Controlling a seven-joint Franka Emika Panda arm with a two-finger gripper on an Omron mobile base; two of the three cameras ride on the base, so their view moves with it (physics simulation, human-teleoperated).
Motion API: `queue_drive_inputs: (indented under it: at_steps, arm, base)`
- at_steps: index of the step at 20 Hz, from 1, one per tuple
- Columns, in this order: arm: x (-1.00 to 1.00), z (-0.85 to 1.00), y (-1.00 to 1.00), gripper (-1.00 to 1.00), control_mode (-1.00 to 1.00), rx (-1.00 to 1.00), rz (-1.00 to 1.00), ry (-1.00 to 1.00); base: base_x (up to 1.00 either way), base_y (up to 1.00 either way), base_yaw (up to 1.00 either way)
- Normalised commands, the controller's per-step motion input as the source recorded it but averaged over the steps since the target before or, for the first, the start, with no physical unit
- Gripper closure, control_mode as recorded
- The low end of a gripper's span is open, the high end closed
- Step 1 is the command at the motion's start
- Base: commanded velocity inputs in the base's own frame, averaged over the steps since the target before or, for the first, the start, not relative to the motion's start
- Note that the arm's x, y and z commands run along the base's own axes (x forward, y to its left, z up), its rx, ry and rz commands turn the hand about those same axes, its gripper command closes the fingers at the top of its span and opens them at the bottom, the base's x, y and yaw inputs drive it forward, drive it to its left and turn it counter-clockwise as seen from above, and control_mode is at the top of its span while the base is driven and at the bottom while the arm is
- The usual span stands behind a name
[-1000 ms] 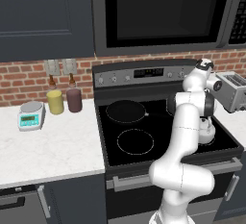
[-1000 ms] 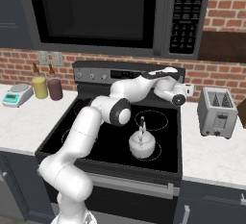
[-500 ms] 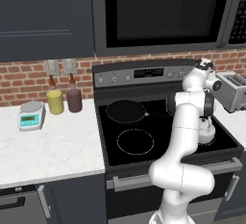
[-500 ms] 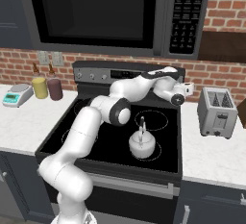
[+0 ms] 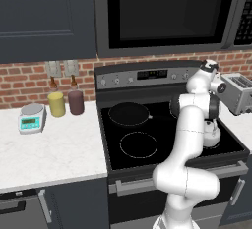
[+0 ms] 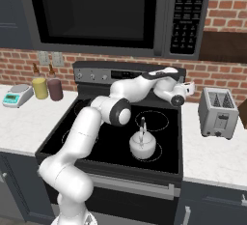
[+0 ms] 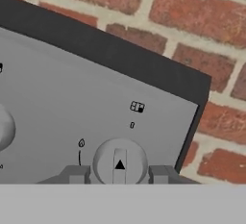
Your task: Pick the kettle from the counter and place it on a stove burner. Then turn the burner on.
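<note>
Hand view: gripper (image 7: 119, 174) fingers part-open, straddling rightmost control knob (image 7: 119, 160), gripped and already turning. Kettle (image 6: 143, 146) sits on right-front stove burner (image 6: 160, 149). Next, prob.: keep rotating knob.

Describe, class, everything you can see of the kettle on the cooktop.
The kettle is squat, round and white, with a dark arched handle standing upright over it. It sits upright on the black glass cooktop, on the right-front burner ring. Nothing else touches it; the gripper is up at a control knob.

A black triangle marks the stove knob (image 7: 119, 162) (panel symbols illegible).
</note>
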Motion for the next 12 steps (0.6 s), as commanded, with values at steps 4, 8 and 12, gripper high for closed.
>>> queue_drive_inputs:
  at_steps: [4, 8, 12]
  arm:
    - [0.00, -0.13, 0.00, 1.00, -1.00, -0.16, 0.00, -0.05]
    - [0.00, -0.13, 0.00, 1.00, -1.00, -0.17, 0.00, -0.03]
    - [0.00, -0.12, 0.00, 1.00, -1.00, -0.17, 0.00, -0.01]
  base:
    - [0.00, 0.00, 0.00]
    - [0.00, 0.00, 0.00]
    - [0.00, 0.00, 0.00]
